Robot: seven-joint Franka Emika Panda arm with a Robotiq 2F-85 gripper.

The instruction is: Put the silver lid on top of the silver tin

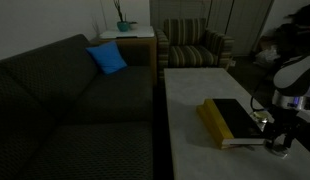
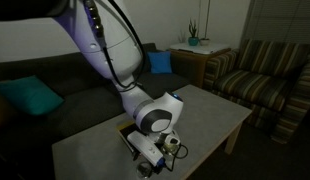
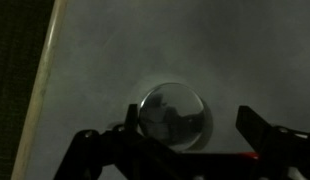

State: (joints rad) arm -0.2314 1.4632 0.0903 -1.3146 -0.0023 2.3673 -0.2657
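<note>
Silver metal marks the workpiece: one round silver piece [image 3: 173,115] lies flat on the pale table [image 3: 115,50] in the wrist view. We cannot tell whether it is the silver lid alone, the silver tin, or the two stacked. Only one round item shows in the wrist view, but both exterior views also show a small container with yellow-green in it close by.

The gripper [image 3: 187,125] straddles this piece with its jaws spread apart and nothing clamped. One finger [image 3: 257,128] stands clear of the rim. The opposite finger sits at the rim, and we cannot confirm contact.

In an exterior view, the gripper [image 1: 278,143] hangs low over the table, just beside the black-and-yellow book [image 1: 230,118], at the book's end nearest the table edge. We therefore place the silver piece just beside the book, under the gripper. The arm also reaches down beside the book in an exterior view [image 2: 163,150].

Progress, as we judge it:
- If the piece is the bare lid, no grasp is made. Closing, lifting, carrying and seating all remain.
- If it is the lidded tin, only the retreat remains.

A dark sofa [image 1: 55,90] stands well apart from the book, beyond the table.
</note>
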